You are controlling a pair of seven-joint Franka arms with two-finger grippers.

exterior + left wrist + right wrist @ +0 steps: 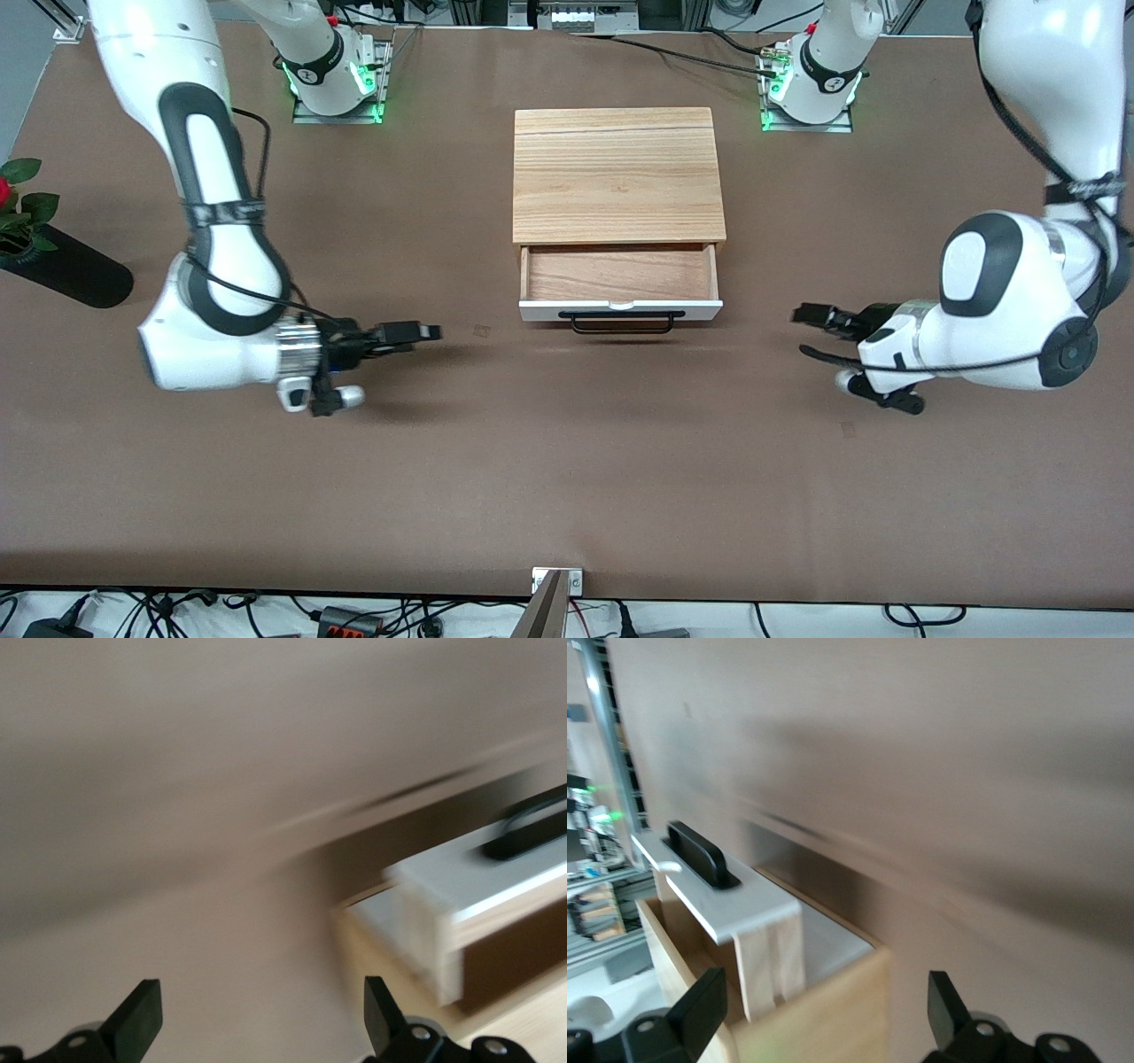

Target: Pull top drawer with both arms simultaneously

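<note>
The top drawer (pixel 620 309) stands pulled partway out of the light-wood cabinet (pixel 617 177), with its bare wooden inside showing. Its black bar handle (pixel 620 323) faces the front camera. My right gripper (pixel 425 337) hovers well above the table beside the drawer, toward the right arm's end, open and holding nothing. My left gripper (pixel 804 323) hovers on the left arm's end, also open and holding nothing. The left wrist view shows the left gripper (pixel 260 992) apart from the drawer's white front (pixel 461 881). In the right wrist view the right gripper (pixel 824 983) points at the drawer's corner (pixel 718 890).
A black vase (pixel 62 266) with a red flower lies at the right arm's end of the table. A metal clamp (pixel 556 585) sits on the table edge nearest the front camera. Brown tabletop stretches between the drawer and that edge.
</note>
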